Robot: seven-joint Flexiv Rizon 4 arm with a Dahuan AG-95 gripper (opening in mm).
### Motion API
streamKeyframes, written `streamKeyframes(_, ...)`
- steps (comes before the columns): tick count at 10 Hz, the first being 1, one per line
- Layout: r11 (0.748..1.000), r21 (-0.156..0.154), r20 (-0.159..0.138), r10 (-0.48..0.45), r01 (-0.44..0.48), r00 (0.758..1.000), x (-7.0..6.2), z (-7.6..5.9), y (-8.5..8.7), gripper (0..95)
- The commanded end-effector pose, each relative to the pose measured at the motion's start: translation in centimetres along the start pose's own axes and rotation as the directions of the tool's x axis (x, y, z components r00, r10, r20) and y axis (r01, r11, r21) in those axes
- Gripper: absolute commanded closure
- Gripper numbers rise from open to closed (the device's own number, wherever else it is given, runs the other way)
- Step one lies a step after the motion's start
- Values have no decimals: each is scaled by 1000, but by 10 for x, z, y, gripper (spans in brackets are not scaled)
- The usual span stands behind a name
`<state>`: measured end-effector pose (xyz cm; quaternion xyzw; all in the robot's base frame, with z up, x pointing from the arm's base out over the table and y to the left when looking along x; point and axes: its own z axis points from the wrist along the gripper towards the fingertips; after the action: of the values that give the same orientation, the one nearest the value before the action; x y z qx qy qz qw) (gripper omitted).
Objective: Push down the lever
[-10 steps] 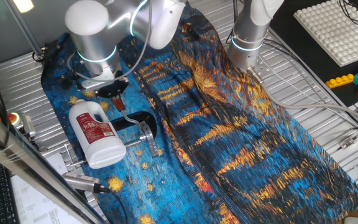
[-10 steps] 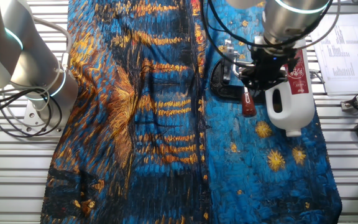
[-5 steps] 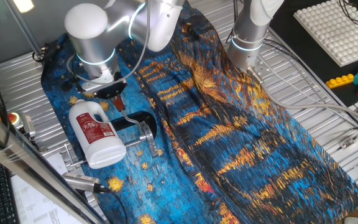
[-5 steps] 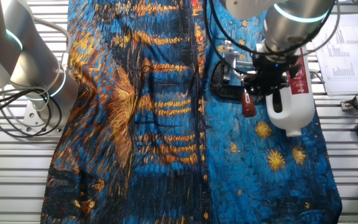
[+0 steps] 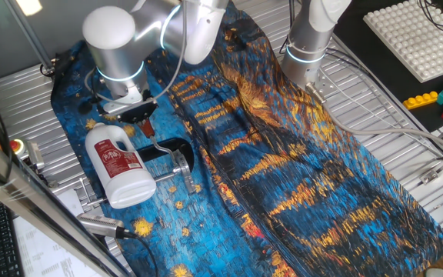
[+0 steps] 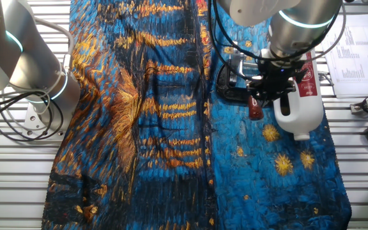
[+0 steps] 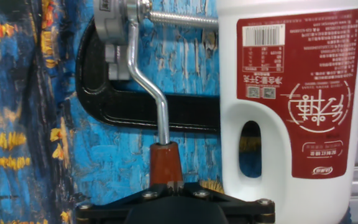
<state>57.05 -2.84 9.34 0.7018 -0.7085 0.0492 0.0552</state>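
The lever (image 7: 146,84) is a bent silver rod with a red cap (image 7: 165,163), jointed to the screw of a black C-shaped clamp (image 7: 98,106) that lies flat on the blue cloth. In the hand view my gripper (image 7: 174,186) is shut, its fingertips pressed together right at the end of the red cap. In one fixed view the gripper (image 5: 145,117) stands over the cap just behind the clamp (image 5: 177,148). In the other fixed view the gripper (image 6: 258,96) sits above the red cap (image 6: 255,111). Whether the fingertips touch the cap is hidden.
A white plastic bottle with a red label (image 7: 291,93) lies close beside the lever and clamp, also seen in both fixed views (image 5: 120,165) (image 6: 299,108). A second arm's base (image 5: 308,46) stands on the painted cloth. Toy bricks (image 5: 429,98) lie far right.
The arm's wrist has shifted very slightly over the clamp. The lever, clamp and bottle stay where they were.
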Motion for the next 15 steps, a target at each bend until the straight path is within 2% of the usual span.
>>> streamKeyframes(1,1000,0,5,-2,2,1000,-1,2,1,950)
streamKeyframes(3,1000,1,19,5,-5,1000,-2,4,1,950)
streamKeyframes(5,1000,2,18,3,-3,1000,-2,5,0,950)
streamKeyframes(6,1000,2,16,1,-1,1000,-2,7,1,760)
streamKeyframes(8,1000,-2,18,-2,2,1000,-2,8,1,760)
streamKeyframes(9,1000,-3,28,-7,7,1000,-2,9,2,760)
streamKeyframes(15,1000,-1,31,-25,25,999,-3,14,7,760)
